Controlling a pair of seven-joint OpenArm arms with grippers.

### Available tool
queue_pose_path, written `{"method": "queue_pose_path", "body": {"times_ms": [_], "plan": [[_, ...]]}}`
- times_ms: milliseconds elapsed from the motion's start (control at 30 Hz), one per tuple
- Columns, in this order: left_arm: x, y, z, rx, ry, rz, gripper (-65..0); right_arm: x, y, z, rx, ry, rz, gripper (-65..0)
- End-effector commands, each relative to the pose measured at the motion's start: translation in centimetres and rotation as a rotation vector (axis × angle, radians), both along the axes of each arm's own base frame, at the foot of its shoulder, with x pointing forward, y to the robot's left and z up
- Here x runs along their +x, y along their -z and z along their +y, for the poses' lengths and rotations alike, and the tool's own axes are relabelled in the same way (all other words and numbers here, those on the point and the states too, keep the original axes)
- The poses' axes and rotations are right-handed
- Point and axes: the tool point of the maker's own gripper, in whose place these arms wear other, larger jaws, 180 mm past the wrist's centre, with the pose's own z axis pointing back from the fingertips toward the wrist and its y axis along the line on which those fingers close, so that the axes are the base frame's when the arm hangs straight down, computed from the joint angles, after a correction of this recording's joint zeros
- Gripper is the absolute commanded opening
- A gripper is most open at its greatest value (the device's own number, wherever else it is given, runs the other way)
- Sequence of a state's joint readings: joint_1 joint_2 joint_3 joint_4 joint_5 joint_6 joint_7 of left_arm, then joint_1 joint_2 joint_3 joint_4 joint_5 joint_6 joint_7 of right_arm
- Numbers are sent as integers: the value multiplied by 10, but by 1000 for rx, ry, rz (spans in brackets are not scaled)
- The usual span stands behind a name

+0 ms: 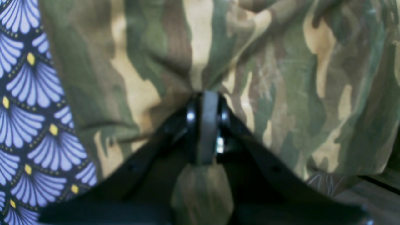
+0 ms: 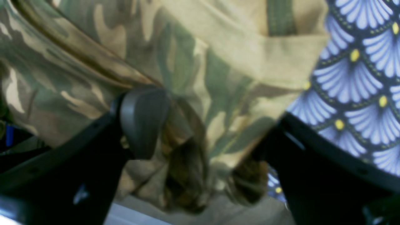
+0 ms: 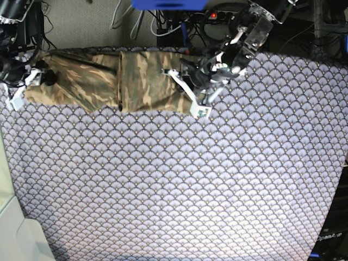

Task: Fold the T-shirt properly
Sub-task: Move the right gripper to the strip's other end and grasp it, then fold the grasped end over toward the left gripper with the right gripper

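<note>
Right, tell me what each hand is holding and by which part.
The left hand is shut on the T-shirt, pinching a bunched fold away from its edges. The right hand is open with cloth between its fingers, gripping nothing.

T-shirt (image 3: pixel 109 81): tan, olive, brown camouflage | table cloth (image 3: pixel 179 185): purple scales, yellow dots

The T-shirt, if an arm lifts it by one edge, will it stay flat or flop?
Probably flop: the T-shirt puckers where the left hand pinches it. It likely drapes and bunches, as its folds sag between the right hand's open fingers. Looks light.
</note>
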State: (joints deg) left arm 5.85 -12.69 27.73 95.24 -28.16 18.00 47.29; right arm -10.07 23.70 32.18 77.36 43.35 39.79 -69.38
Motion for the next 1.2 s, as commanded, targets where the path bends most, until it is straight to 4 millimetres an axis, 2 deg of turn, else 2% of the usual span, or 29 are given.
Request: {"method": "queue_pose_path", "body": {"times_ms": [0,333,533,767,900,1033,1167], "plan": [[5,-2,4,13,-7,-11,-625,-16,9,4,-1,-28,77,-221],[5,-3,4,13,-9,-13,-625,-19,17,21,29,-50,93,-375],[6,-3,4,12,-9,-14,-625,-33,24,25,33,-60,127,-459],[6,-3,4,11,-9,-14,-625,-32,22,22,24,-60,121,-631],[6,-3,4,11,-9,-14,-625,-16,0,24,-32,-111,48,-650],[5,-3,4,12,-8,-11,-625,-11,-23,34,-89,-176,-19,-650],[5,-3,4,12,-8,-10,-625,-4,-35,63,-105,-275,-68,-650]]}}
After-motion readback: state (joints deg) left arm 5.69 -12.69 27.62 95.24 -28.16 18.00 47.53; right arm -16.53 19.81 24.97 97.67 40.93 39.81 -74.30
